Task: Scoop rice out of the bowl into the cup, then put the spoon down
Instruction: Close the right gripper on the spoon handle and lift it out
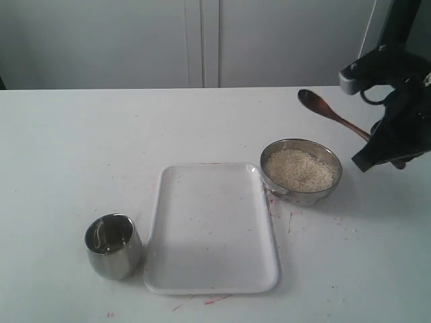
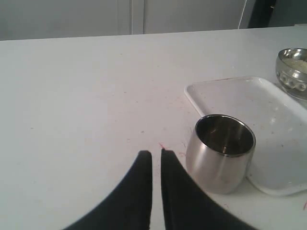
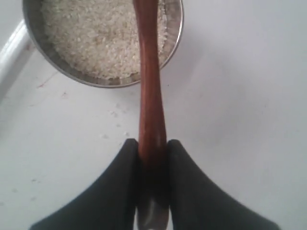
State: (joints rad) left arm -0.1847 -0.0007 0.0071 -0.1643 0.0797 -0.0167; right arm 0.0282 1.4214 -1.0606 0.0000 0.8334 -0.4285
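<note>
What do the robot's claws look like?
The left claw is black, with two smooth fingers that narrow to blunt tips. The right claw looks just the same. The right arm is black and chunky, with a pale grey piece near its front.

Bright, even light casts faint soft shadows; the cup (image 1: 113,245) gleams mildly.
</note>
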